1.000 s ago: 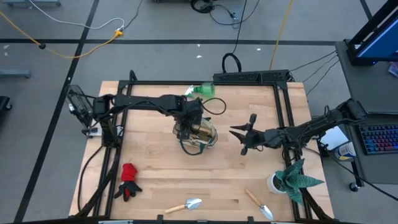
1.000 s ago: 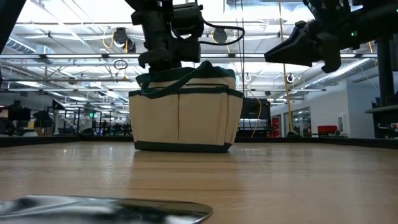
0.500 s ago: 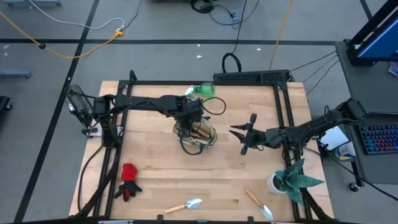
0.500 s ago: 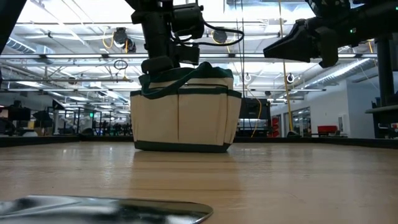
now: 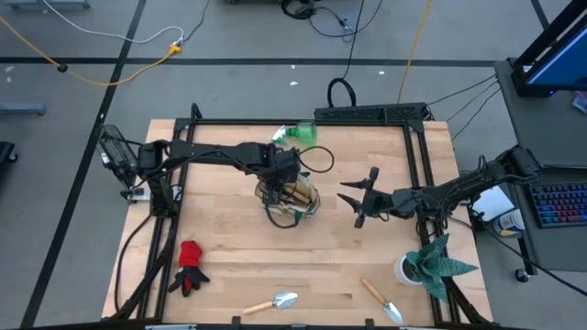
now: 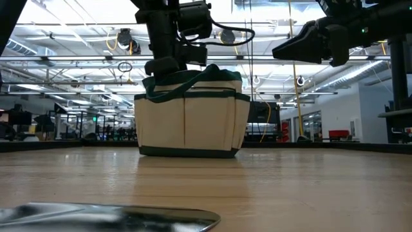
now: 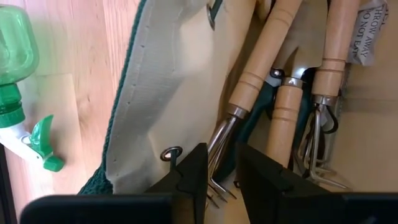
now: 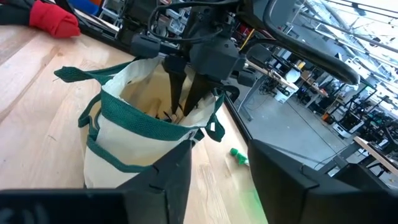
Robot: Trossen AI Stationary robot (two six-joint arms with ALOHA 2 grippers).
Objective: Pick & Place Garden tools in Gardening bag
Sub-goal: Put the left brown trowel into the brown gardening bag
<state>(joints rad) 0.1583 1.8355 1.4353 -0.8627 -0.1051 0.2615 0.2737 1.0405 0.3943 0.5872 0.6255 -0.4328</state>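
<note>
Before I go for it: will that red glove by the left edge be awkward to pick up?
Probably floppy: the glove lies crumpled and flat on the table. It looks like soft fabric, so likely light and unlikely to roll. It may sag from the fingers.

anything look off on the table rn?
Mostly normal. The green spray bottle lies tipped on its side at the table's far edge behind the gardening bag; no spill visible. The red glove sits crumpled near the left front.
</note>
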